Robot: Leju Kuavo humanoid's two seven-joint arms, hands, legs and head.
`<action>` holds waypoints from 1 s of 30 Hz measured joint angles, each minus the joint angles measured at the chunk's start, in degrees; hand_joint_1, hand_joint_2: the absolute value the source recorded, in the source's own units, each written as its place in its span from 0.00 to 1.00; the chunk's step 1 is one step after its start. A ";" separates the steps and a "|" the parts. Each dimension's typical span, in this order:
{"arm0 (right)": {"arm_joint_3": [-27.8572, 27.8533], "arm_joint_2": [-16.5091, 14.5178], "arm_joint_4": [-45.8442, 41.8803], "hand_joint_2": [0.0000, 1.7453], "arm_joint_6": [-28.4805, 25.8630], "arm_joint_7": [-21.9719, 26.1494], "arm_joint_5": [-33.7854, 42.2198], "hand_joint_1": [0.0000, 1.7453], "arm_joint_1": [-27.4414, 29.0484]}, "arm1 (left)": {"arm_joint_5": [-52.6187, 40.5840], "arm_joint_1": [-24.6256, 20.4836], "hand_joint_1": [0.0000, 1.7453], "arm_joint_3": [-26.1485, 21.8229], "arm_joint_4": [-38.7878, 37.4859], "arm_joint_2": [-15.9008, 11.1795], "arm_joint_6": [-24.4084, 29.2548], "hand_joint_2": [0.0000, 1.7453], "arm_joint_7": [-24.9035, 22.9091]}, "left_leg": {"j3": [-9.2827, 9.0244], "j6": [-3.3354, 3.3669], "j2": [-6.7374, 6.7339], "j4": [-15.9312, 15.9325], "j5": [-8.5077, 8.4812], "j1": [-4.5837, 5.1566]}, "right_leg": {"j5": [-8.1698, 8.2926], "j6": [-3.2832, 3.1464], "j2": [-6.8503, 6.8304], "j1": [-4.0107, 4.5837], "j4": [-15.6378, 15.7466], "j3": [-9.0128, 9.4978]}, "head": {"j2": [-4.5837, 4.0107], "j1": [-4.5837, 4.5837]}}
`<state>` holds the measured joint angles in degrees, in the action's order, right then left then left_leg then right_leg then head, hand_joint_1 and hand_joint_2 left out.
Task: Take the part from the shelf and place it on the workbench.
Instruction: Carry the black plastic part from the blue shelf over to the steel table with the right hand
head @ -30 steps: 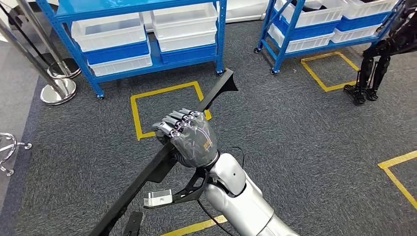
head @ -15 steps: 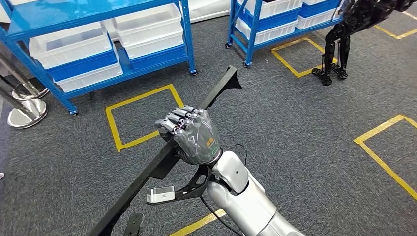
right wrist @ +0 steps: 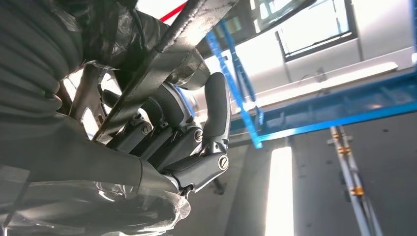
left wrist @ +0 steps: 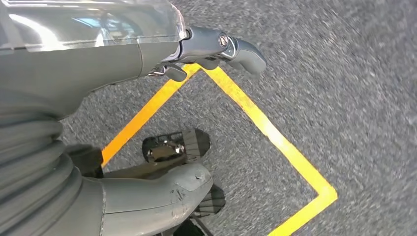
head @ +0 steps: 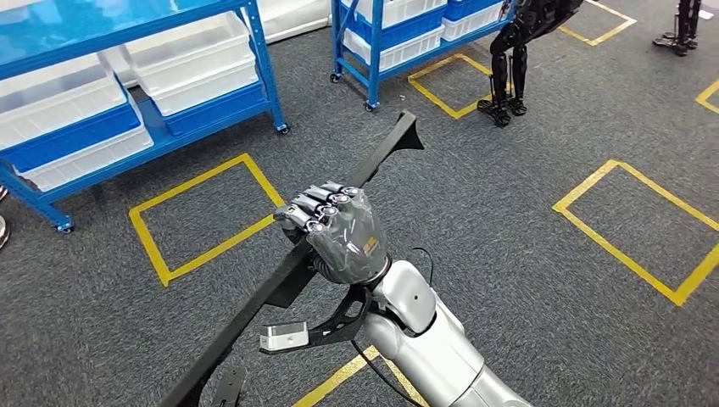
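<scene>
The part [head: 387,153] is a long black bar with a flared far end. It runs diagonally over the carpet in the head view, from low on the left toward the upper middle. My right hand [head: 339,234] grips it near its middle, fingers wrapped over the top. The right wrist view shows the same bar [right wrist: 162,54] crossing the palm, with the fingers [right wrist: 196,147] curled around it. My left hand [left wrist: 88,64] hangs above the floor with thumb and fingers apart, holding nothing.
A blue shelf [head: 259,51] with white bins stands at the far left, and a second one [head: 373,59] at the far middle. A black robot's legs [head: 507,68] stand beyond it. Yellow tape squares [head: 144,233] [head: 593,178] mark the grey carpet.
The whole picture has shifted left, so the camera has turned right; the shelves now sit further left. My right hand keeps the same grip on the bar.
</scene>
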<state>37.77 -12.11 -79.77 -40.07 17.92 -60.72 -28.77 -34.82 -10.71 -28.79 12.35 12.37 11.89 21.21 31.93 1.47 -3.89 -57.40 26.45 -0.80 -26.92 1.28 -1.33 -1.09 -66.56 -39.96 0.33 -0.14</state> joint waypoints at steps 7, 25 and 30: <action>0.01 0.28 -0.85 1.00 0.01 -0.05 0.01 1.00 -0.17 | -0.59 -0.37 0.00 0.00 0.00 0.02 -0.07 1.00 -0.21 | 0.00 -2.32 -1.33 -1.60 1.92 0.03 | 1.94 -2.09 0.30 0.53 6.90 3.41 | 0.00 -0.04; 0.34 1.21 -2.69 1.00 -0.01 -1.22 0.11 1.00 -0.36 | -1.13 -0.18 0.00 -0.02 0.00 0.03 -0.72 1.00 -0.25 | -0.23 0.54 4.41 0.73 -0.34 -0.04 | -1.39 -0.33 3.04 0.63 -0.51 -1.34 | 0.00 -0.09; 0.34 1.98 -2.90 1.00 0.01 -1.24 -0.05 1.00 -0.03 | -1.04 0.24 0.00 -0.02 0.00 0.03 -0.68 1.00 -0.25 | -0.22 0.29 0.40 0.47 0.04 0.07 | -0.94 0.72 0.88 -0.28 -3.23 -2.05 | 0.00 -0.10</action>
<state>38.11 -10.13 -82.67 -40.06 16.69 -60.78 -28.80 -35.86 -10.46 -28.81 12.35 12.40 11.21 20.96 31.71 1.76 -3.49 -56.93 26.49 -0.73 -27.85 2.01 -0.46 -1.37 -69.80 -42.01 0.33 -0.24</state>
